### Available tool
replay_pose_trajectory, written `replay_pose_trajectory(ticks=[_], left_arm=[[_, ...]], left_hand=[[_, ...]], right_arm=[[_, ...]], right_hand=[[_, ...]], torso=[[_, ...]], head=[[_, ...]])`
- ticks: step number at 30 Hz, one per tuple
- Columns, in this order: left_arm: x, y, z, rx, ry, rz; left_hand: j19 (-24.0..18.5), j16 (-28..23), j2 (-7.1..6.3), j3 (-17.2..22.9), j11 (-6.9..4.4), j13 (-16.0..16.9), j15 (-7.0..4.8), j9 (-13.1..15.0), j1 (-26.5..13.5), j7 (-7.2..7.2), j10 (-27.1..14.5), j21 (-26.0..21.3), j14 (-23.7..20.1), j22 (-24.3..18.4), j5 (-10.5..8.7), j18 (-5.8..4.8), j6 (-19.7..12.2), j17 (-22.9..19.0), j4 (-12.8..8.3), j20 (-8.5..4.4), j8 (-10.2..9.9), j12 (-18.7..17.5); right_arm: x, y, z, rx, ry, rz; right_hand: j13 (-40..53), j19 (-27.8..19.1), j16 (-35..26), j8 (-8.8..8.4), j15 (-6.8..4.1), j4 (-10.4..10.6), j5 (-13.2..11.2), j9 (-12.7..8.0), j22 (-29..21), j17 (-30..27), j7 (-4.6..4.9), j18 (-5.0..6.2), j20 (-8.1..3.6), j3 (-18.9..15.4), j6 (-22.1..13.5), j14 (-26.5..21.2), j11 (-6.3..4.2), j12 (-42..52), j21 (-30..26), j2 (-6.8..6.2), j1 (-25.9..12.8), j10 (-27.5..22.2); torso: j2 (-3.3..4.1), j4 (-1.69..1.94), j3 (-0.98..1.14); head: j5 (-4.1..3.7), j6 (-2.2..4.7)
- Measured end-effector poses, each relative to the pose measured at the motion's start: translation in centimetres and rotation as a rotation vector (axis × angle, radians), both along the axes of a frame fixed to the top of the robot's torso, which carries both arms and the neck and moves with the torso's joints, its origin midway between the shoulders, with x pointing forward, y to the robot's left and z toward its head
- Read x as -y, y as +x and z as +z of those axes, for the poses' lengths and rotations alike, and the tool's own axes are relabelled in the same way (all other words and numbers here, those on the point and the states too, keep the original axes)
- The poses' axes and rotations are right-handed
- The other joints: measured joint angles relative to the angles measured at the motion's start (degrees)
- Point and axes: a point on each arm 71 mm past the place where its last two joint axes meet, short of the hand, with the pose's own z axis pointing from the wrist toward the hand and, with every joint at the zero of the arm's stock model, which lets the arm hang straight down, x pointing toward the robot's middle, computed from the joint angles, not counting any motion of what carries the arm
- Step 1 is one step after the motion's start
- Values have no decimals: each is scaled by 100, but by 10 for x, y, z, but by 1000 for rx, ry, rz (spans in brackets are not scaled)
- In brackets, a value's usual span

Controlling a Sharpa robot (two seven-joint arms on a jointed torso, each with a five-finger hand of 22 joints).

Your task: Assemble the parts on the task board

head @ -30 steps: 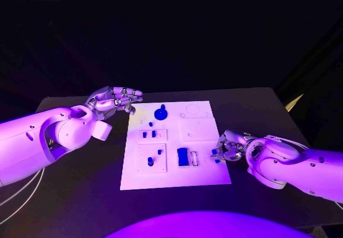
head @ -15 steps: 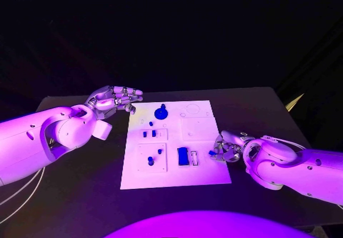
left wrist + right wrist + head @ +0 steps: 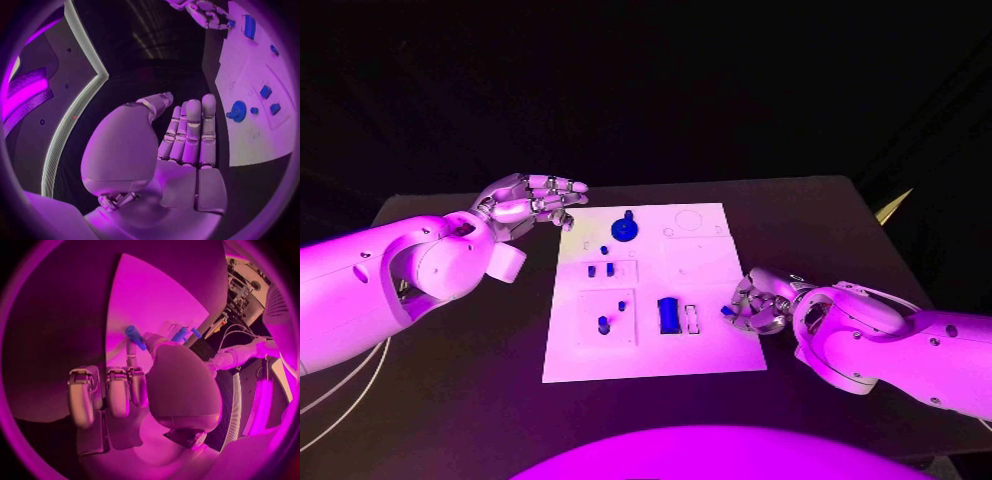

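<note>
The task board (image 3: 653, 345) lies in the middle of the black table (image 3: 819, 215), its long side running from near to far. The right hand (image 3: 759, 303) sits at the board's near right edge, fingers curled, pinching a small blue part (image 3: 728, 310) between thumb and a finger just over the board's rim; the right wrist view shows that part (image 3: 134, 337) standing up from the fingertips with the white board behind it. Just left of this hand, on the board, stand a tall blue block (image 3: 669, 315) and a pale slim piece (image 3: 692, 319) beside it. Farther left lies a small blue peg (image 3: 603, 324), and beyond it two little blue pieces (image 3: 599, 270) sit side by side. At the far end rests a round blue knob (image 3: 625, 229). The left hand (image 3: 531, 203) hovers off the board's far left corner, holding nothing, fingers loosely extended and close together, well apart from the parts.
</note>
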Motion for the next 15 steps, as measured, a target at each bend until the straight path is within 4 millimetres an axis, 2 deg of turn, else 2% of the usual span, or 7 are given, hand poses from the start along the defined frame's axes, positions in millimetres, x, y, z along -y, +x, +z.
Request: replay_pose_trajectory(ticks=[8, 9, 12, 13, 15], left_arm=[[1, 0, 0, 0, -1, -3], [2, 0, 0, 0, -1, -3], [2, 0, 0, -1, -1, -4], [2, 0, 0, -1, -1, -4], [3, 0, 0, -1, -2, -5]], left_hand=[[0, 0, 0, 0, 0, 0, 0, 0, 0, 0, 0, 0, 0, 0, 0, 0, 0, 0, 0, 0, 0, 0], [0, 0, 0, 0, 0, 0, 0, 0, 0, 0, 0, 0, 0, 0, 0, 0, 0, 0, 0, 0, 0, 0], [0, 0, 0, 16, -21, 0, 0, 0, 0, 0, -21, 0, 0, 0, 0, 0, 0, 1, -16, 0, 0, 0], [0, 0, 0, 16, -21, 0, 0, -1, 0, 0, -21, 0, 0, 0, 0, 0, 0, 0, -16, 0, 0, 0], [0, 0, 0, 16, -21, 0, 0, -1, 0, 0, -21, 0, 0, 0, 0, 0, 0, 0, -16, 0, 0, 0]], right_arm=[[-11, -1, 3, -64, 110, -62], [-12, -1, 3, -74, 123, -70], [-18, -1, 2, -94, 154, -84], [-20, -1, 2, -100, 163, -87], [-24, -1, 1, -110, 179, -92]], right_hand=[[-1, 0, 0, 22, 0, -22, 18, 16, 0, 0, 15, 0, 0, 86, -15, 0, 0, 0, 0, 12, -173, 0], [0, 0, 0, 34, 0, -137, 18, 46, 0, 0, 22, 0, 0, 221, -21, 0, 0, 0, 0, 8, -232, 0], [-1, 0, 0, 87, 0, -222, -22, 88, -1, 5, 29, 0, 0, 332, -28, 0, 0, 0, 0, -20, -385, 0], [-1, 0, 0, 87, 0, -321, -60, 90, -1, 5, 32, 0, 0, 433, -32, 0, 0, 0, 0, -24, -405, 0], [-1, 0, 0, 87, 0, -346, -79, 126, -1, 5, 32, -1, 0, 458, -32, 0, 0, 0, 0, -27, -480, 0]], torso=[[1, 5, -3], [1, 5, -3], [2, 5, -3], [2, 5, -3], [3, 3, -2]], head=[[5, -20], [7, -21], [11, -27], [14, -28], [17, -29]])
